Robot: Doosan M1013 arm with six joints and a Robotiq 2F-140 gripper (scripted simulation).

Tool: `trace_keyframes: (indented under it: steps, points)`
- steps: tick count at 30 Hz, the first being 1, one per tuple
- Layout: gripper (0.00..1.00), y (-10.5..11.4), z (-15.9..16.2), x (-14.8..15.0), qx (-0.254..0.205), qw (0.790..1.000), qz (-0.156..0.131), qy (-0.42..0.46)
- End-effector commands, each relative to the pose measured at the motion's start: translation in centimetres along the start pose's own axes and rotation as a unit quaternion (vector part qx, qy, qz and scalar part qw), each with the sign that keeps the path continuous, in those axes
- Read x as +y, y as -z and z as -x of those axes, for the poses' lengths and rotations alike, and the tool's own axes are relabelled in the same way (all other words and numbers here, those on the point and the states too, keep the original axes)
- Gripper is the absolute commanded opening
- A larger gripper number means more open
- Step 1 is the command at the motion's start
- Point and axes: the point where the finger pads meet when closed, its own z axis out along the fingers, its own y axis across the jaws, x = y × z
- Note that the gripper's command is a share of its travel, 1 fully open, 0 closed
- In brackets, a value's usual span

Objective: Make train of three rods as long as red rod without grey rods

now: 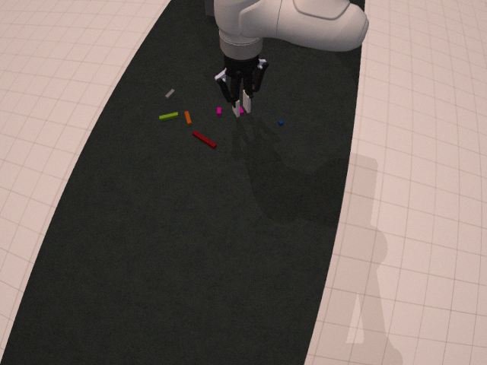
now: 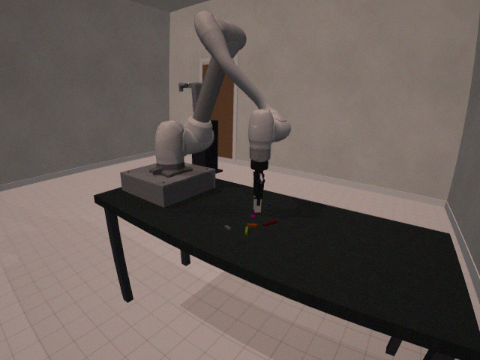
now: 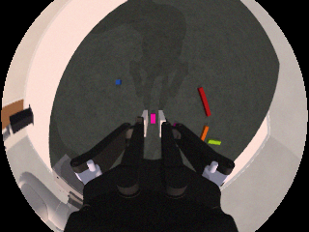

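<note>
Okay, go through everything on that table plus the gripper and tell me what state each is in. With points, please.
Gripper (image 1: 242, 113) (image 2: 257, 211) (image 3: 153, 116): slightly open, holding nothing
Magenta rod at the fingers (image 1: 241, 110): ungripped
Other magenta rod (image 1: 218, 111) (image 2: 253, 216): lying loose
Red rod (image 1: 204, 139) (image 2: 270, 223) (image 3: 205, 101): flat
Orange rod (image 1: 188, 118) (image 2: 252, 225) (image 3: 205, 132): flat
Lime rod (image 1: 168, 115) (image 2: 246, 230) (image 3: 214, 142): flat
Grey rod (image 1: 169, 93) (image 2: 227, 227): flat
Blue rod (image 1: 281, 122) (image 2: 268, 205) (image 3: 118, 82): loose
</note>
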Motion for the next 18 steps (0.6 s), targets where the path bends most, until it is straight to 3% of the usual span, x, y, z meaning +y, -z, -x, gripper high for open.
trace_keyframes:
  steps: [1,18]
  points:
    - [0.15,-0.08,-0.01,0.00,0.000,1.000,0.000,0.000]
    - [0.15,-0.91,-0.01,0.00,0.000,1.000,0.000,0.000]
